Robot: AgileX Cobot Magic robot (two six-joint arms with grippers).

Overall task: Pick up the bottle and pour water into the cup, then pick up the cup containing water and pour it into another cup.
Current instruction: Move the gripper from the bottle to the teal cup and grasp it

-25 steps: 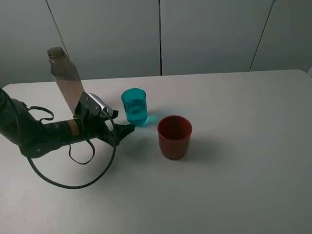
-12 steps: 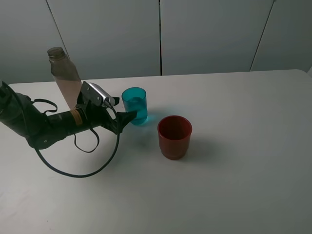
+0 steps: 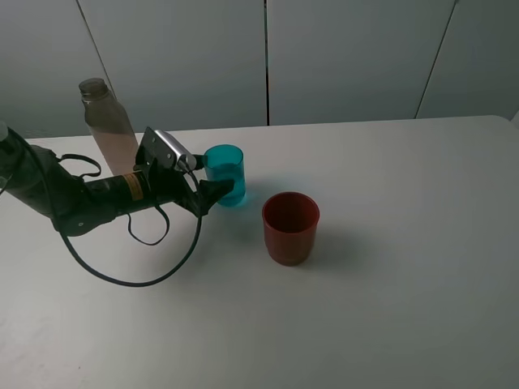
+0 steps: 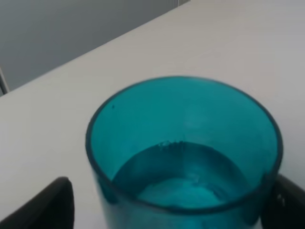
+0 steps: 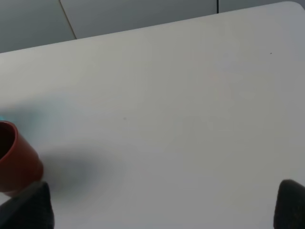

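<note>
**1. the bottle** (image 3: 108,123): Smoky clear plastic, uncapped. It stands upright on the table (image 3: 405,292), well to the left of the cup, and nothing grips it.

**2. left gripper** (image 3: 220,192): Jaws spread wide, one finger on each side of the cup's mid-to-upper wall, not closed on it. Whether either pad touches the wall cannot be told.

**3. the cup** (image 3: 224,173): Teal tumbler, upright and partly filled with water.
- Handling, by judgement: light, thin-walled and smooth, so it is likely slippery and would flex under a hard squeeze. The water will slosh.
- Best hold: across the mid-wall, below the rim, kept level until it is over the target.

**4. another cup** (image 3: 290,227): Dark red and wider, upright. It sits right of the cup and nearer the camera, close but apart. It appears empty.

**5. right gripper** (image 5: 157,207): Jaws wide with nothing between them, over bare table well right of the cup.
</note>
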